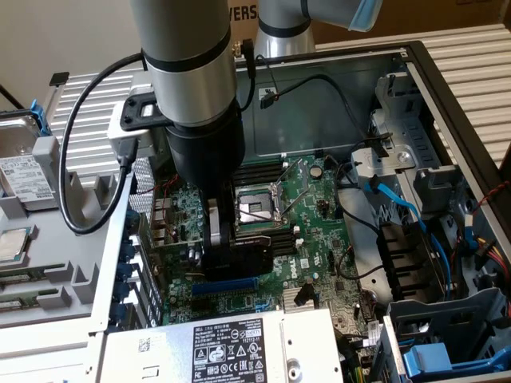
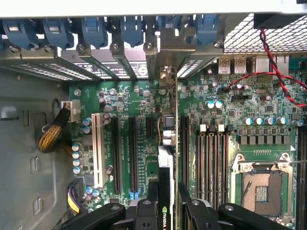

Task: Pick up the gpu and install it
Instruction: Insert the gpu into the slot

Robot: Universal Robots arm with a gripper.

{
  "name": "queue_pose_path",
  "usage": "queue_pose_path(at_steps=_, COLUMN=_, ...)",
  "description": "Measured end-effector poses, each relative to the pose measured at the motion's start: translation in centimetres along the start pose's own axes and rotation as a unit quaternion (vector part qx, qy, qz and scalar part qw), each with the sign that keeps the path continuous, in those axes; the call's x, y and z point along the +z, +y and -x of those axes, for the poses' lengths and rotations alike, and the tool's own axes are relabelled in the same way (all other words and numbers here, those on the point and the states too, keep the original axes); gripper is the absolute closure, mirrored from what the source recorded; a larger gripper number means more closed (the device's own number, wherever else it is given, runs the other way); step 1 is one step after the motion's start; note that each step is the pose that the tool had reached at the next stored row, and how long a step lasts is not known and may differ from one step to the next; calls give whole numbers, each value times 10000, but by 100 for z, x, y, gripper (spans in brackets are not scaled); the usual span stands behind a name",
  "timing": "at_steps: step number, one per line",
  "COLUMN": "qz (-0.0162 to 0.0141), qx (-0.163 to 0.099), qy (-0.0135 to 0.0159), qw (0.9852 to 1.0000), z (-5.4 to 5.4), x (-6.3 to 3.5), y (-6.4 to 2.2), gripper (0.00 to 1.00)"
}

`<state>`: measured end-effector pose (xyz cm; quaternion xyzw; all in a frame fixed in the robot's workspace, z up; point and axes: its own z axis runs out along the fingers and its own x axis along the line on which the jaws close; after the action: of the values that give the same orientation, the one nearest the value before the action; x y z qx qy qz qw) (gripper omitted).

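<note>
While pincer (image 2: 167, 189) clamped the card (image 2: 165, 167) edge-on | card looked light, stiff, fragile | best hold was its long edges | board (image 2: 240, 96) beneath pincer

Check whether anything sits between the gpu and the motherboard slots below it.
Nothing visible does. The tool holds the gpu edge-on over the motherboard. No cable crosses the slots beside it.
</note>
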<state>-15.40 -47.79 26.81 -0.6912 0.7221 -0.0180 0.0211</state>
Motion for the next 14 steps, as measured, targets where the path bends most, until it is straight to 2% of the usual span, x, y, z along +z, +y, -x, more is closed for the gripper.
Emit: queue_pose_path(at_steps=14, qz=-2, qx=0, qy=-1, qw=10000, z=-2, x=19, y=34, gripper=74)
